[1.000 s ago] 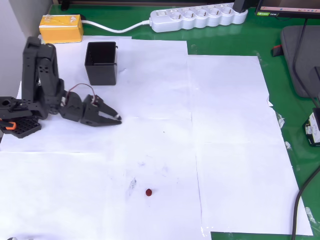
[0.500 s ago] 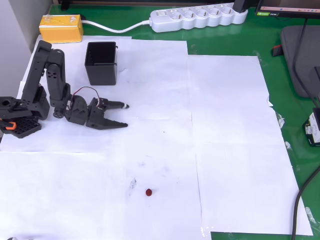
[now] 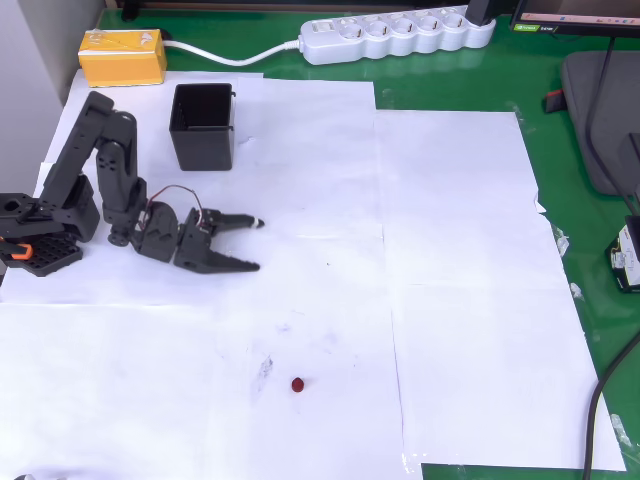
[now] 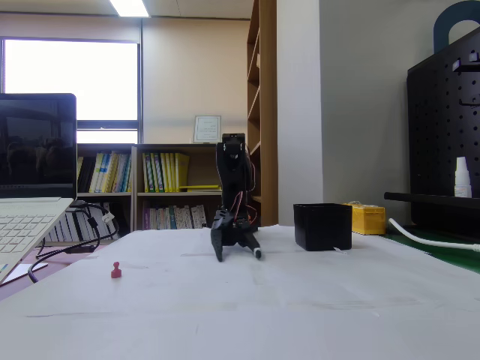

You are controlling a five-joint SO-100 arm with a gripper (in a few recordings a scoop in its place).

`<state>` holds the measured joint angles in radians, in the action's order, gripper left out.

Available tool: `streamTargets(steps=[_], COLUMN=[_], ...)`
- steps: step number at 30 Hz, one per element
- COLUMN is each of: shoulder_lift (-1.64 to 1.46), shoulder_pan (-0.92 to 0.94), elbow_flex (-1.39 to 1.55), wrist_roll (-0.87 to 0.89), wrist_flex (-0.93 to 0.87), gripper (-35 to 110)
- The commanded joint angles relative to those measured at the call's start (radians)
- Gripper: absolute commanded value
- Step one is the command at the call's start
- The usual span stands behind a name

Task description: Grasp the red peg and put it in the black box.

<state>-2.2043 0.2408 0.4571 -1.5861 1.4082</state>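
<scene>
Red peg (image 3: 298,384): tiny, dark red, rounded, standing upright on white paper near the bottom edge of the surface in the overhead view, left of centre, alone and well apart from the box; in the fixed view (image 4: 116,270), a small knob on a wider foot. Black box (image 3: 203,126): small, square, glossy-walled, upright, open-topped, near the top-left corner of the surface; inside looks dark.

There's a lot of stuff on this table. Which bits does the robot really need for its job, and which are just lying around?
Part of the job:
red peg, alone on the white paper
black box, where the peg goes
hand, open, away from the peg

Just lying about:
yellow block
white power strip
laptop
</scene>
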Motion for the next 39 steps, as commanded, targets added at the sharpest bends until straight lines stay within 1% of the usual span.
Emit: streamTargets(steps=[1,4,10,16,22,27,35,39], shoulder_lift=[-0.029,-0.051,-0.06,-0.017,-0.049,-0.061,-0.072,-0.055], shoulder_pan=[0.072,0.124,0.244,0.351,0.423,0.485,0.502,0.492], elbow_flex=[0.038,0.063,0.117,0.206,0.276,0.331,0.362,0.391], wrist_roll=[-0.012,-0.006,-0.017,-0.017,-0.014,-0.023,-0.026,-0.035], wrist_flex=[0.04,0.058,0.023,-0.15,-0.163,-0.207,-0.222,-0.291], gripper=[32,32,32,32,32,32,32,32])
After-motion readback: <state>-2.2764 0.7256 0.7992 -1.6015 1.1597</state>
